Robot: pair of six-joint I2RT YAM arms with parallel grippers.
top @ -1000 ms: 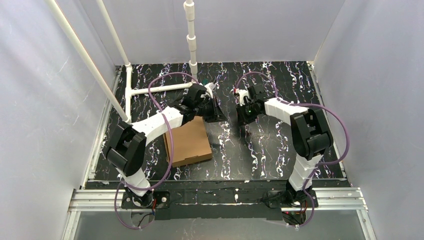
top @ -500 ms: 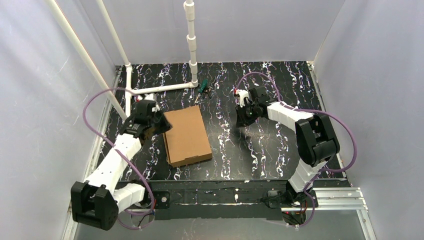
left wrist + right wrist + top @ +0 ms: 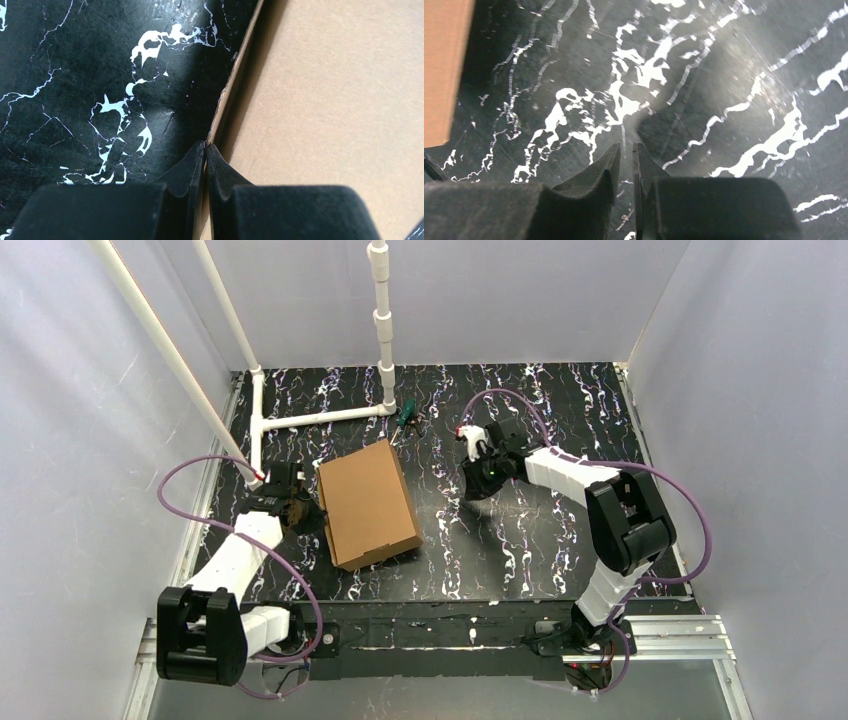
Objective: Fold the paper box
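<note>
Box (image 3: 368, 503) sits left of centre in the top view. It looks like a closed shallow carton, lid down, no flaps sticking out that we can see. We judge the folding done or nearly so; at most a tuck or press along the left edge is left. The front tabs can't be checked from here.

Left gripper (image 3: 206, 146) is clenched, fingers pressed together on nothing, tips right at the box's left edge. Right gripper (image 3: 625, 147) is over bare table, right of the box and apart from it, with a thin gap between its fingers and nothing in it.

Table (image 3: 540, 540) is black with white marbling, flat and a bit glossy. Pale walls (image 3: 760, 390) enclose three sides. There is a white pipe frame (image 3: 318, 417) at upper left, with a small green tool (image 3: 405, 416) beside its end.
</note>
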